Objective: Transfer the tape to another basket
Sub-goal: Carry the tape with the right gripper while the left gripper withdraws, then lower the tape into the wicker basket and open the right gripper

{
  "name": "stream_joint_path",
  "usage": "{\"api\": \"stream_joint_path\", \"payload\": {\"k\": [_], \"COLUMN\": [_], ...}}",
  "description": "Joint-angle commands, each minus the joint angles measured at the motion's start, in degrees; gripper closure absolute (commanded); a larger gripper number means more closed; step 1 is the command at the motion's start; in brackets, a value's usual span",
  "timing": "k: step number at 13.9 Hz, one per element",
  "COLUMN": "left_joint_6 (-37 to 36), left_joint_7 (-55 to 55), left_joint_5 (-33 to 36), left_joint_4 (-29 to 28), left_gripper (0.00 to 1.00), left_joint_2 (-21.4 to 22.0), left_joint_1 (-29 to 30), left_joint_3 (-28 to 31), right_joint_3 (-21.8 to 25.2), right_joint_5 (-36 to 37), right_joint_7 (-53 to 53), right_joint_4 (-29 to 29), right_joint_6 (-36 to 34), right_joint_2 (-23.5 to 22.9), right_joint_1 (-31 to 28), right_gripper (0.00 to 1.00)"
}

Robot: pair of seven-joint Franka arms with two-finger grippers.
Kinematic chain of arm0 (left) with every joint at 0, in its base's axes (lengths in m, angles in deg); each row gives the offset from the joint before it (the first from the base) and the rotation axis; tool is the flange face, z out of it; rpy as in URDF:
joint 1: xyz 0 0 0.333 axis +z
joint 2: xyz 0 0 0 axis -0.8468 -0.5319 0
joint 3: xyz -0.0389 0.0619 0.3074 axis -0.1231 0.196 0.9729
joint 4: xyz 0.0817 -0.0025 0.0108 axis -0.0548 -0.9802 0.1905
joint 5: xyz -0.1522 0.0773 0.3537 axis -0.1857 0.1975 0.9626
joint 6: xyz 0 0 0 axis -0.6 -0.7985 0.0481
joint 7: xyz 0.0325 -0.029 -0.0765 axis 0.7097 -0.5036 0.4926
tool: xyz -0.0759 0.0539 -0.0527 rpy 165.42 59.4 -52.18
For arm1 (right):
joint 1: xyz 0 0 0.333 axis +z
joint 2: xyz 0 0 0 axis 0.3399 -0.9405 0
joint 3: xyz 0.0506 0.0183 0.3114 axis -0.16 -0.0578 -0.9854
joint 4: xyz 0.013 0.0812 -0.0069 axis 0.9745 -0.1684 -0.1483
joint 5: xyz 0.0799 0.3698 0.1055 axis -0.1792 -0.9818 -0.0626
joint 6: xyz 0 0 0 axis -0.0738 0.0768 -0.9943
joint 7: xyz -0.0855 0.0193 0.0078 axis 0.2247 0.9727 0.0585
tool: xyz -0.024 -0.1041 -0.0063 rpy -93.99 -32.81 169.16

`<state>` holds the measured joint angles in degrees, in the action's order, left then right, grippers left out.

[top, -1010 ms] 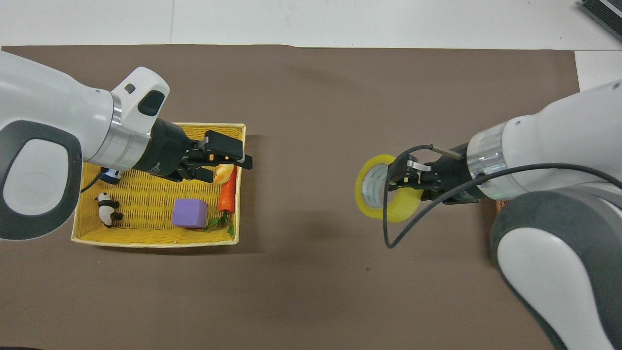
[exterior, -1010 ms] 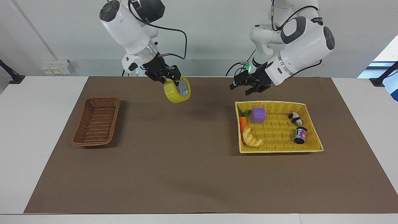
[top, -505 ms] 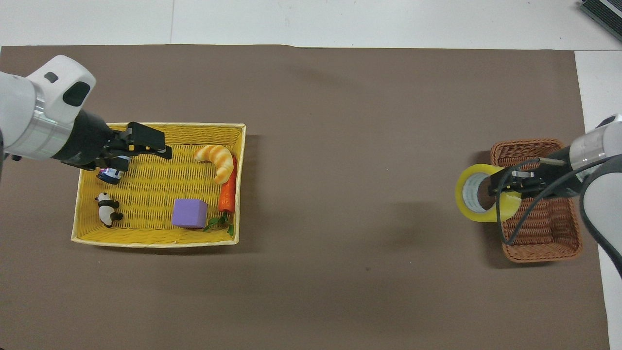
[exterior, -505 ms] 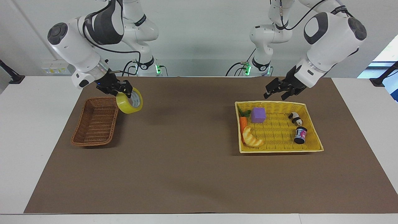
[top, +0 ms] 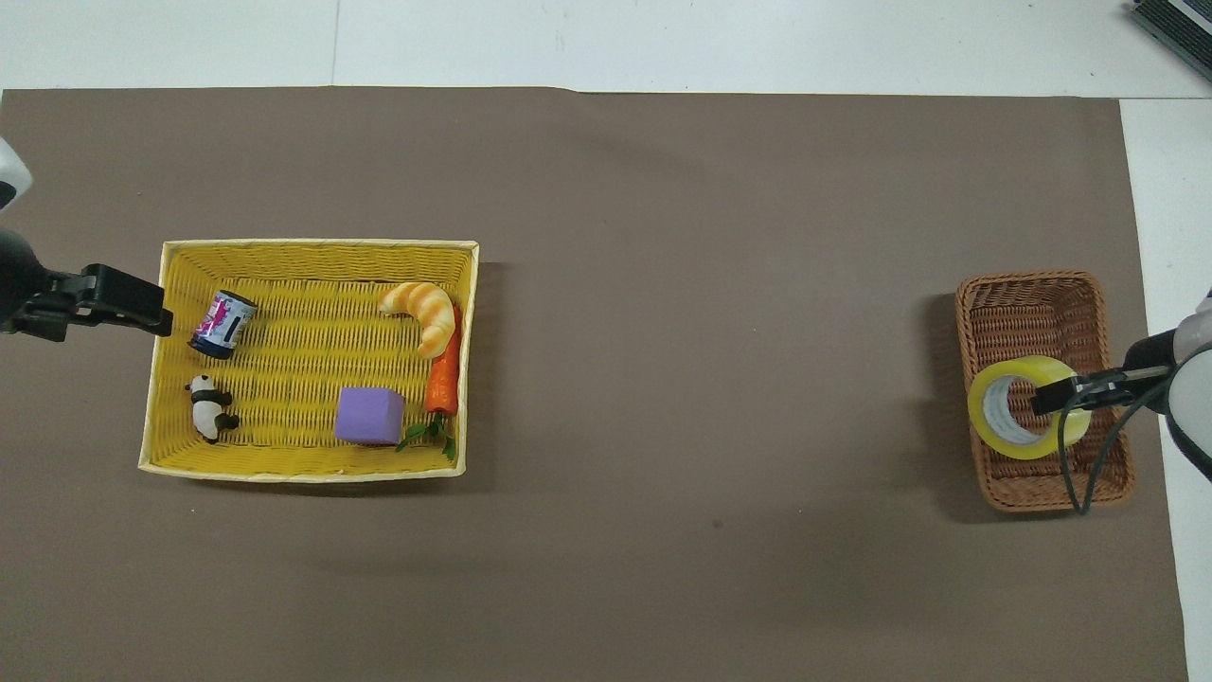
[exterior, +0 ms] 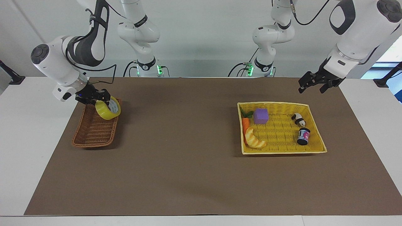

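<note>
Hanging over the brown wicker basket [exterior: 96,125], the tape [exterior: 108,108] sits in the grip of the right gripper [exterior: 100,98], whose fingers are clenched on the roll's wall, one of them through the pale core. In the overhead view the yellow ring [top: 1021,420] lies wholly inside the basket's outline [top: 1027,289], over the half nearer the robots. From across the table the roll looks level with the basket's rim or a little above it (I cannot tell whether it touches the weave).

The carry looks all but done to me; the step in hand is the placing. I would guess the next move calls for a short lowering until the roll rests on the basket floor, then an opening of the fingers and a straight lift, so the finger inside the core comes out without dragging the tape up again. The basket is narrow with sloped sides, so a roll let go tilted could lean on a wall or roll.

The left gripper [exterior: 315,84] is still moving away from the wicker basket, at the left arm's end of the table, its fingers spread and holding nothing. It hangs beside the yellow basket [exterior: 315,131], which holds a croissant toy [exterior: 254,139], a carrot [exterior: 245,125], a purple block [exterior: 261,116], a panda figure [exterior: 298,119] and a small can [exterior: 303,136].
</note>
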<state>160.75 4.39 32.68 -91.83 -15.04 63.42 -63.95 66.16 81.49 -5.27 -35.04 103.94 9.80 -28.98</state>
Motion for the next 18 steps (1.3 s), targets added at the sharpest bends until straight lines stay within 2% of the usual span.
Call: {"api": "stream_joint_path", "payload": {"k": [1, 6, 10, 11, 12, 14, 18], "left_joint_6": [-2.6, -2.4, -2.4, -2.4, -2.4, -2.4, -2.4], "left_joint_7": [-6.4, -5.7, -5.7, -5.8, -5.8, -5.9, -5.9], "left_joint_5": [3.2, 2.7, 2.5, 2.5, 2.5, 2.5, 2.5], "left_joint_4": [2.0, 1.7, 1.6, 1.6, 1.6, 1.7, 1.7], "left_gripper": [0.0, 0.0, 0.0, 0.0, 0.0, 0.0, 0.0], "left_joint_2": [0.4, 0.9, 0.9, 0.9, 0.9, 0.9, 0.9], "left_joint_1": [0.4, 0.4, 0.2, 0.4, 0.5, 0.5, 0.4], "left_joint_3": [-0.3, -0.2, -0.2, -0.2, -0.1, -0.1, -0.2], "right_joint_3": [-0.5, -0.5, -0.6, -0.6, -0.5, -0.5, -0.6], "right_joint_5": [3.1, 3.2, 3.2, 3.2, 3.2, 3.1, 2.5], "right_joint_7": [1.8, 7.0, 6.5, 6.3, 6.2, 6.2, 6.3], "right_joint_4": [-0.8, -0.9, -2.4, -2.4, -2.5, -2.6, -1.5], "right_joint_6": [2.9, 5.0, 5.7, 6.0, 6.0, 6.1, 5.9], "right_joint_2": [0.8, -2.6, -3.8, -3.8, -3.9, -4.8, -5.5], "right_joint_1": [0.0, -4.3, -4.9, -5.0, -5.0, -5.5, -5.7], "right_gripper": [1.0, 0.99, 0.78, 0.71, 0.51, 0.0, 0.0]}}
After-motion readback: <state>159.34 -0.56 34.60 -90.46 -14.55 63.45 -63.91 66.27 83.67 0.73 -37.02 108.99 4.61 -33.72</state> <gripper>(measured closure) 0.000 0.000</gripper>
